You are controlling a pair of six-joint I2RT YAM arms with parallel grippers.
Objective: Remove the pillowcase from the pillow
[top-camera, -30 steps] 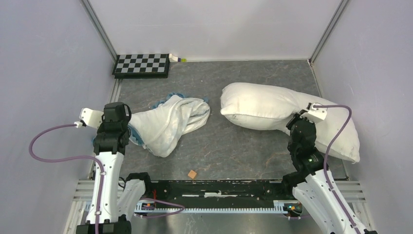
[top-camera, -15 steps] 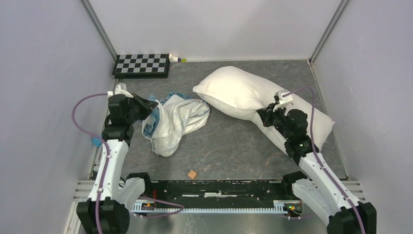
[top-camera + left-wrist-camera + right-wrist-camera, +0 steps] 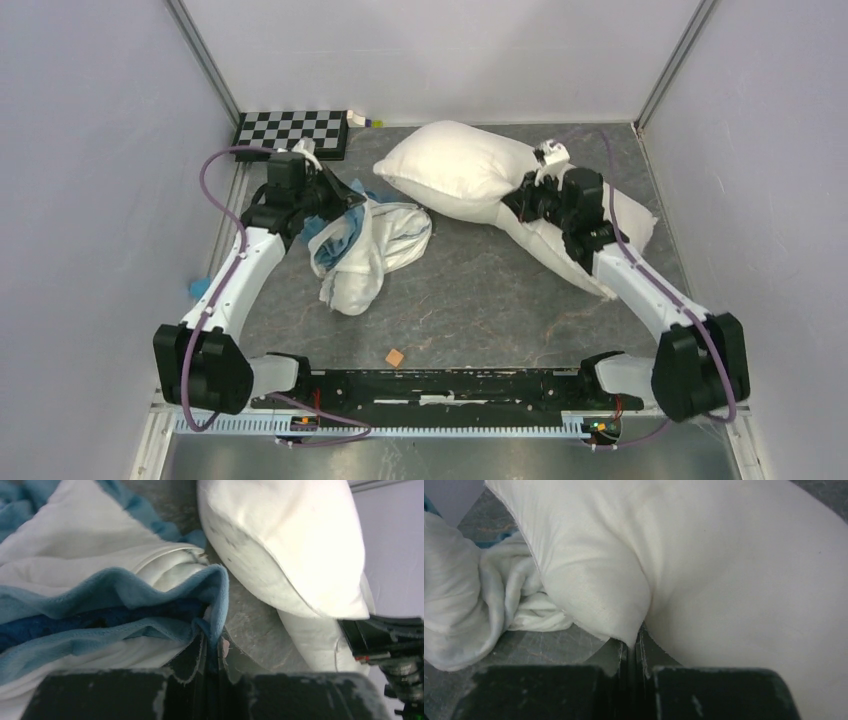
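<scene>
The pillowcase [image 3: 372,250] is a limp white heap with blue trim at the table's left middle; it fills the left wrist view [image 3: 90,580] and shows at the left of the right wrist view [image 3: 459,610]. My left gripper [image 3: 340,197] is shut on its blue edge [image 3: 215,605] and holds that edge up. The pillow [image 3: 455,170] is plump and off-white, lying free of the case at the back right; it also shows in the left wrist view [image 3: 290,545]. My right gripper [image 3: 522,200] is shut on a fold of the pillow [image 3: 614,605].
A checkerboard [image 3: 292,130] lies at the back left corner with a small object [image 3: 362,121] beside it. A small brown cube [image 3: 395,357] sits near the front rail. Walls close in the left, right and back.
Both arms have reached toward the back. The left gripper lifted the pillowcase's blue edge back and right. The right gripper dragged the pillow toward the back left, beside the case.
</scene>
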